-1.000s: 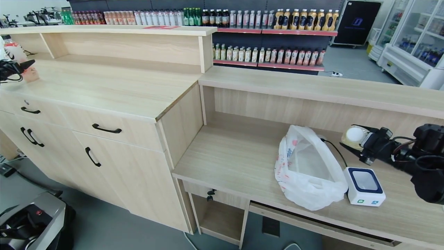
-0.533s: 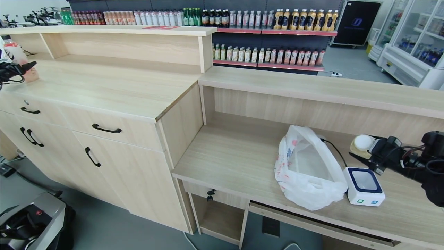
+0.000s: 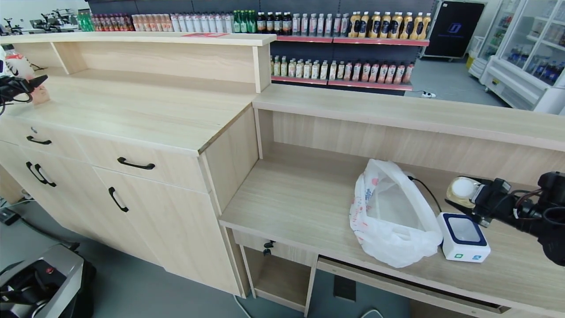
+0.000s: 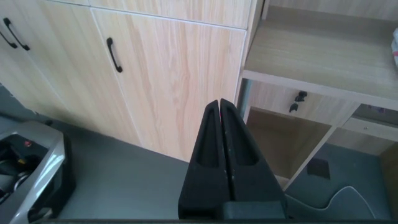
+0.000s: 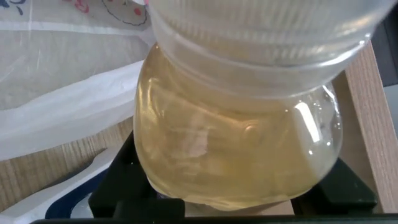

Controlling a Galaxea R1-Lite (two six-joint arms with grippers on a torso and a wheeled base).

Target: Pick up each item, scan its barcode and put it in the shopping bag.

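1. Shop behind: shelves of drinks [image 3: 344,26], with fridges [image 3: 529,53] to the right.
2. Tall wooden counter [image 3: 132,115] on the left. The lower desk [image 3: 291,198] beside it carries the task's things.
3. Shopping bag [image 3: 390,216] lies on the desk with its mouth open, touching the scanner [image 3: 464,236].
4. Right gripper [image 3: 459,193] is clamped on a bottle [image 3: 461,187] of pale yellow liquid with a white cap. The bottle sits between both fingers, just behind the scanner.
5. Left gripper [image 4: 219,109] has its fingers pressed together and holds nothing. It hangs before the cupboard doors [image 4: 174,81].
6. Since a second ago the right gripper and bottle have drawn rightward and nearer the scanner. Bag and scanner are unmoved.
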